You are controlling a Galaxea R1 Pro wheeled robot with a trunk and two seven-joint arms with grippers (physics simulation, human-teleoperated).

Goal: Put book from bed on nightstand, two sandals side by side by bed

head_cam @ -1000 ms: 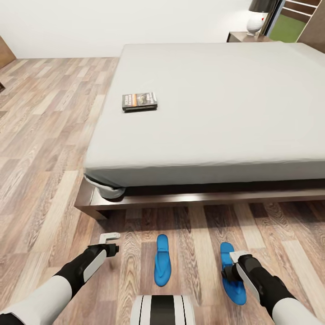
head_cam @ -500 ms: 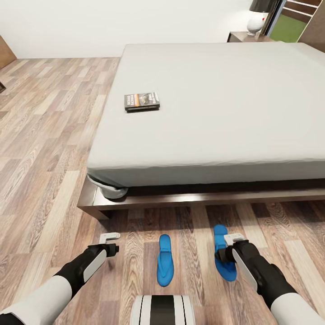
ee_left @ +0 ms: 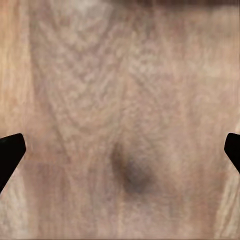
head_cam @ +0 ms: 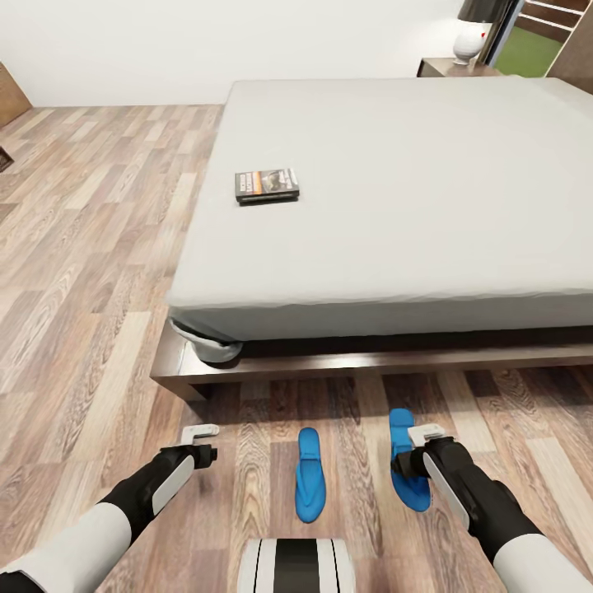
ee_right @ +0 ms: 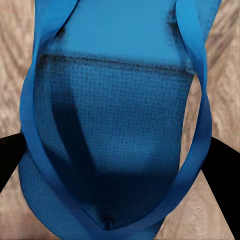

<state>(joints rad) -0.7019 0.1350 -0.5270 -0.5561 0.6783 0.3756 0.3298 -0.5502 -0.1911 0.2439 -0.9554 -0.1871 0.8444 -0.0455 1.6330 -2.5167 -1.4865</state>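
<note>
Right gripper (head_cam: pixel 410 463) clamped on one sandal (head_cam: pixel 407 461), down by the floor (head_cam: pixel 82 272); left gripper (head_cam: pixel 200 442) spread wide, empty. Other sandal (head_cam: pixel 310 485) lay just beside it. Beyond, book (head_cam: pixel 266 184) on bed (head_cam: pixel 412 189); nightstand (head_cam: pixel 449 67) far corner.
</note>
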